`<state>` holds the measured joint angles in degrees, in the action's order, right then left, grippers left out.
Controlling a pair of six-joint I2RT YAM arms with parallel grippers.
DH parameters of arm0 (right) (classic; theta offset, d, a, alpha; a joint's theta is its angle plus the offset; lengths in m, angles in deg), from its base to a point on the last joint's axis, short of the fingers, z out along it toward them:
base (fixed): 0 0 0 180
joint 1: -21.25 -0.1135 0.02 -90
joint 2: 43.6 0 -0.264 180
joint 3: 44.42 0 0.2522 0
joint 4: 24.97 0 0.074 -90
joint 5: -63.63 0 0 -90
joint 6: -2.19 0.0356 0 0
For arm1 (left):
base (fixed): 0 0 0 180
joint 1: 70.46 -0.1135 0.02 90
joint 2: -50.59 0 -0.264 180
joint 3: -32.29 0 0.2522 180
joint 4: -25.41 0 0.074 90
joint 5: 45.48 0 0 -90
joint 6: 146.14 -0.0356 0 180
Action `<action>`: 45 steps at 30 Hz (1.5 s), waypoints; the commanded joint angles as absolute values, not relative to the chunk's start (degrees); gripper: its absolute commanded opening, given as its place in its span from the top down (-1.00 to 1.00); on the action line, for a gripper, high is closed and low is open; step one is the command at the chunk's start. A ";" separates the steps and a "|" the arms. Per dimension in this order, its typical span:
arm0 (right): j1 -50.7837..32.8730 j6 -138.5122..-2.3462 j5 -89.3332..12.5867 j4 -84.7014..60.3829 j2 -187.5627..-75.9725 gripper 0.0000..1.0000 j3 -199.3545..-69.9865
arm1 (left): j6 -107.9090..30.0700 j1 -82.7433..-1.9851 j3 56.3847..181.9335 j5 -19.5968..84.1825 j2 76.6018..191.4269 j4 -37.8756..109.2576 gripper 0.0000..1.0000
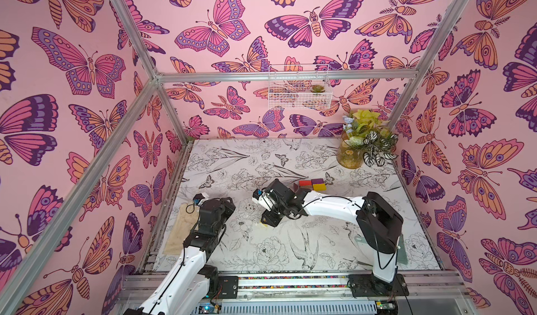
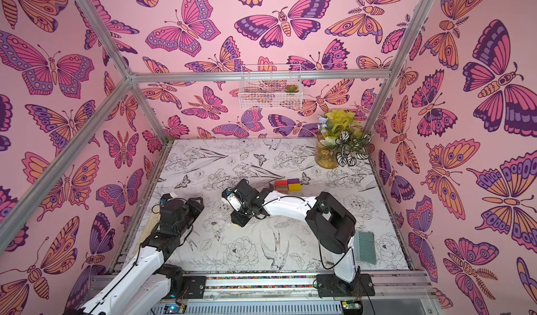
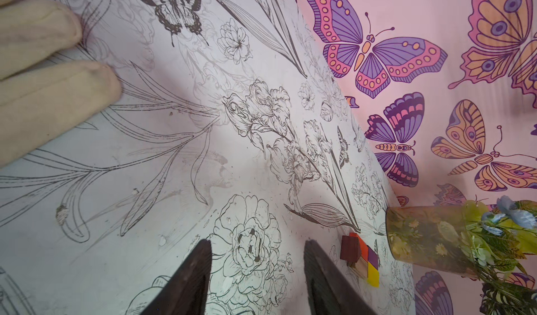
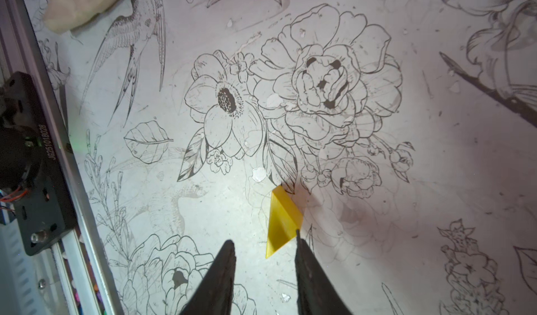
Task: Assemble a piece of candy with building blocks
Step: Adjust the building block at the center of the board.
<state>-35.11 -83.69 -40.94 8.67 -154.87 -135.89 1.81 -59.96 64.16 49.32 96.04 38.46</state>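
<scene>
Near the back right of the table sits a cluster of building blocks: red [image 1: 305, 183], purple [image 1: 317, 181] and yellow [image 1: 319, 187] blocks packed together. A dark brown triangle [image 3: 350, 248] lies against the cluster's left end and a plain-wood block [image 3: 359, 265] beside the yellow one. A yellow triangle [image 4: 283, 222] lies flat on the table on its own, mid-table. My right gripper [image 4: 264, 238] is open just behind it, one fingertip [image 4: 300, 242] above its edge. My left gripper [image 3: 258, 242] is open over bare table, holding nothing.
A beige glove [image 1: 181, 229] lies at the table's left edge beside the left arm. A glass vase with plants [image 1: 359, 148] stands in the back right corner. A teal brush [image 2: 365, 246] lies at front right. A wire basket [image 1: 299, 86] hangs on the back wall.
</scene>
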 commanded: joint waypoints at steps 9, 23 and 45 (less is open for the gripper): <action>-37.20 -91.42 -35.67 14.31 -160.16 0.40 -143.61 | 2.14 -60.20 63.37 50.49 95.87 40.28 -0.09; -38.07 -95.60 -33.61 17.95 -164.85 0.45 -148.66 | 2.41 -60.21 62.87 51.56 94.77 41.16 -0.09; -38.00 -91.28 -20.39 18.98 -167.75 0.58 -150.20 | 2.58 -60.30 62.97 51.03 95.30 41.11 -0.10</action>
